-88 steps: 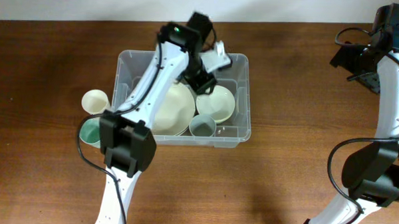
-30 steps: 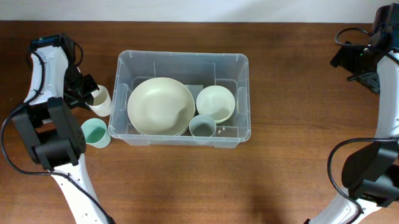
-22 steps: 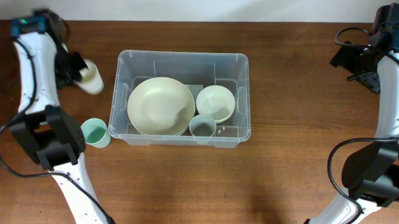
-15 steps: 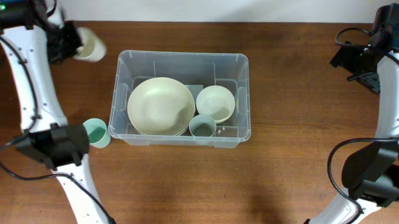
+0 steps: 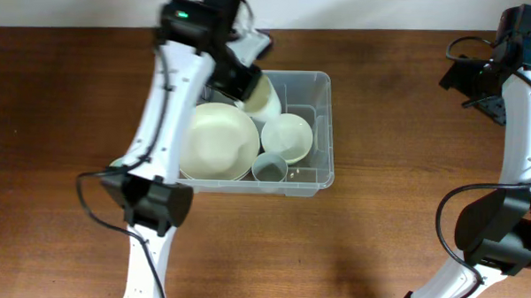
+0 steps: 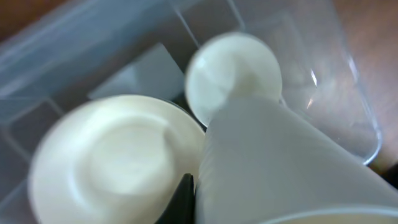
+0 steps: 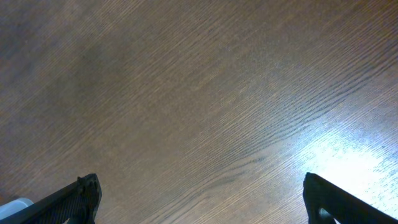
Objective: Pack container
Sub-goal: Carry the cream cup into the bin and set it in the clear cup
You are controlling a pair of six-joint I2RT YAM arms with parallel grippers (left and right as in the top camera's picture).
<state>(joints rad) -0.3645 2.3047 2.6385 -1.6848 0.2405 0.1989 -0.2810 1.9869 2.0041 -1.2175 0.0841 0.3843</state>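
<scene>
your left pincer [image 5: 248, 82] is clenched on a cream cup [image 5: 263, 98] and hangs over the far side of the container [image 5: 325, 124], near its 12 o'clock rim. the container sits mid-tabletop [image 5: 405, 216], its long axis running 9 to 3 o'clock. it lies straight below the pincer, so the coming move looks like a short drop, not a reach.

inside it, left to right, you have a large bowl [image 5: 214, 143] at 9 o'clock, a grey cup [image 5: 269, 169] at 6 o'clock against the near wall, and a small bowl [image 5: 288, 136] just right of centre. bare floor shows in the far right corner, at about 2 o'clock.

the overhead view gives that layout, but the arm hides part of the grip. the left wrist view shows the cup tilted, its side filling the foreground above both bowls; blur hides how far it stands clear of them.

your right pincer [image 7: 202, 200] is released, fingers wide over bare tabletop at the far 3 o'clock edge, well apart from the container.
</scene>
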